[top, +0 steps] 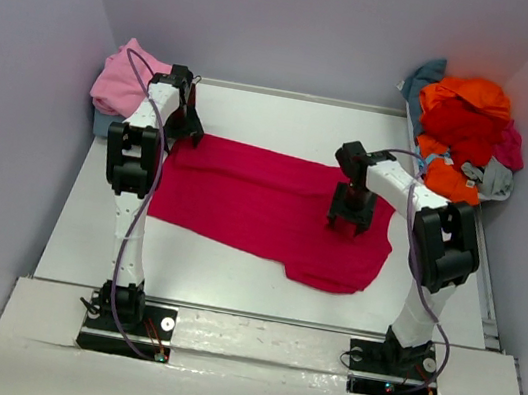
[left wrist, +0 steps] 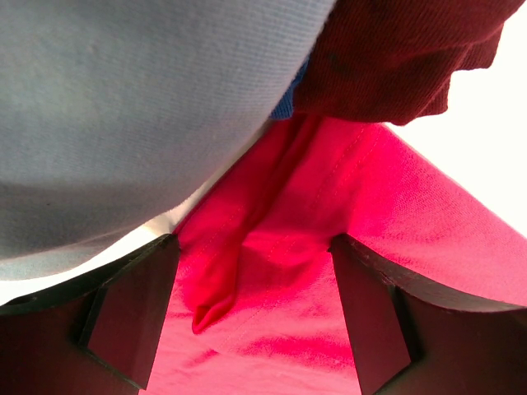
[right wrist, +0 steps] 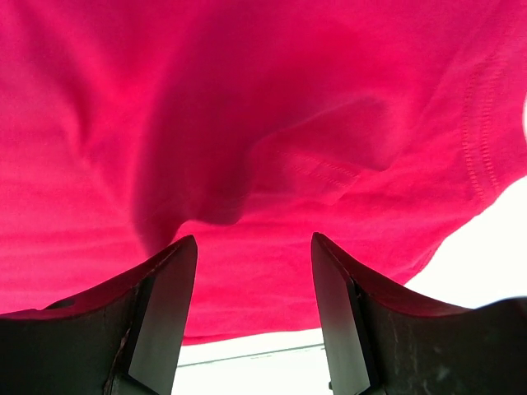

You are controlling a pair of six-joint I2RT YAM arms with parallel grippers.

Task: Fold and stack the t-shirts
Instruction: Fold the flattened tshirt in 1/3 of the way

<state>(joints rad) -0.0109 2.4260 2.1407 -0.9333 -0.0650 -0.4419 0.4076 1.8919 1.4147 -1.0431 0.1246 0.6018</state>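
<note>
A magenta-red cloth t-shirt (top: 261, 212) is laid spread out across the middle of the white counter (top: 219, 281). The left pincer (top: 182, 128) is positioned at the shirt's far left corner. Its jaws are spread, and a raised fold of the magenta cloth is seen between them, not pinched. The right pincer (top: 349, 220) is set down over the shirt's right part, jaws likewise spread, nothing gripped. A heap of orange, red, teal and grey tees (top: 464, 125) is noted in the far right corner. A bunched pink tee (top: 127, 78) is recorded at the far left. Pale blue-grey cloth (left wrist: 123, 107) and maroon cloth (left wrist: 395, 58) are seen just beyond the left fingers (left wrist: 132, 313).
</note>
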